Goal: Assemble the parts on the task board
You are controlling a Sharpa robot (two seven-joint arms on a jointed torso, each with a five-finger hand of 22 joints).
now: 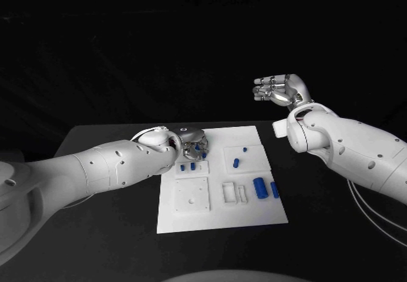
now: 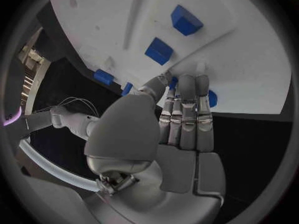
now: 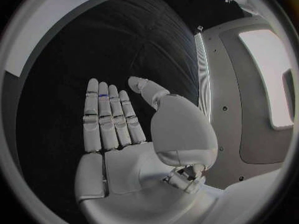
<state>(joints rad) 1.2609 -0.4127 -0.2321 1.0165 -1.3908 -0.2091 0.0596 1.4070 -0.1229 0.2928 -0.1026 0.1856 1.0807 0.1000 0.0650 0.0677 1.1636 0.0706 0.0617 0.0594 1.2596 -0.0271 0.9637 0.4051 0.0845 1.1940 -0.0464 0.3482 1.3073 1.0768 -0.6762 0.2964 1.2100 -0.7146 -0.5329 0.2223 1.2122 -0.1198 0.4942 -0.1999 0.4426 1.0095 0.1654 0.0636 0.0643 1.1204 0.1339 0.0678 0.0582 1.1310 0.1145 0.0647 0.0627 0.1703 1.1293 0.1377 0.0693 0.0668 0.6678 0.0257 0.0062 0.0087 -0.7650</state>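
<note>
Nearest in the head view: left arm, reaching in from the left edge of the bench (image 1: 93, 247), with the left robot hand (image 1: 192, 145) lowered over the far left part of the task board (image 1: 254, 214). Board lying mid-bench.

Seen from the left wrist: left robot hand (image 2: 181, 124) with fingers (image 2: 187, 104) straight and pressed side by side, tips down on the white task board (image 2: 249, 69), thumb bent in towards them. Small blue part (image 2: 212, 98) peeking out beside the fingertips, a sliver more blue between thumb and fingers. Cannot tell whether anything is actually pinched there or merely covered.

Further parts spread across the board: two short pegs (image 1: 188, 167) just on the near side of the left robot hand, two small pieces (image 1: 241, 156) towards the far right of the board, two larger cylinders (image 1: 266, 189) by its right edge.

Right robot hand (image 1: 276, 90) raised well clear, beyond the far right corner of the bench; from its wrist, right robot hand (image 3: 118, 129) flat, fingers extended, thumb apart, holding nothing.

Step in hand, by judgement: securing or seating one small part at the far left of the board. Best done slowly:
- Confirm a firm thumb-and-finger hold before lifting.
- Keep the part upright over its recess.
- Press straight down, not sideways, to avoid shifting the board or knocking the two pegs.
- Leave the right robot hand parked clear.
</note>
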